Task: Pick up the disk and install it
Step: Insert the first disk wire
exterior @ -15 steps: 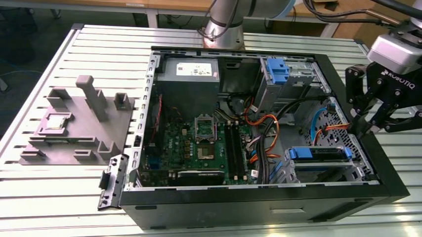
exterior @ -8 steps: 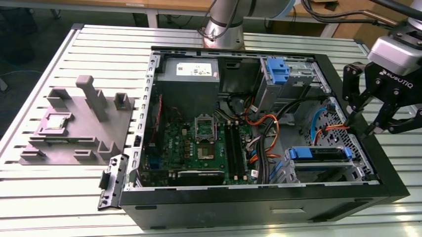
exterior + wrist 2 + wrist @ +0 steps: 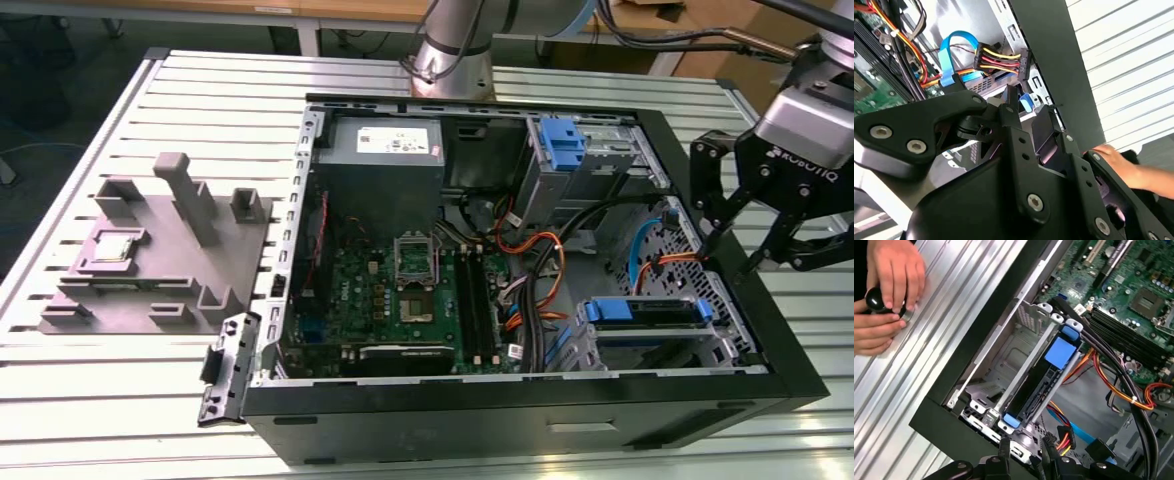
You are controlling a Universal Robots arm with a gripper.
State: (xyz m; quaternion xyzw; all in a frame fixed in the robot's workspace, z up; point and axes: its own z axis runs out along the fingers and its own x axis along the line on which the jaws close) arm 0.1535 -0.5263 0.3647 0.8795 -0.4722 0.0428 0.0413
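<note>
The disk (image 3: pixel 645 312) sits inside the drive bay at the near corner of the open computer case (image 3: pixel 534 415), on the exterior view's right, with its blue rails showing. In the first wrist view the disk (image 3: pixel 1059 352) lies seated between the bay's metal walls, blue clips at both ends. My gripper (image 3: pixel 738 250) hangs over the case's wall on the exterior view's right, just beyond the bay. It is open, with nothing between its fingers and no contact with the disk.
A person's hands (image 3: pixel 884 290) hold a black knob on the slatted table (image 3: pixel 134 400) beside the case. A grey fixture (image 3: pixel 160 250) holding a small silver chip (image 3: pixel 114 247) stands at the exterior view's left. Cables (image 3: pixel 534 270) cross the case, and a blue bracket (image 3: pixel 563 145) sits in the far bay.
</note>
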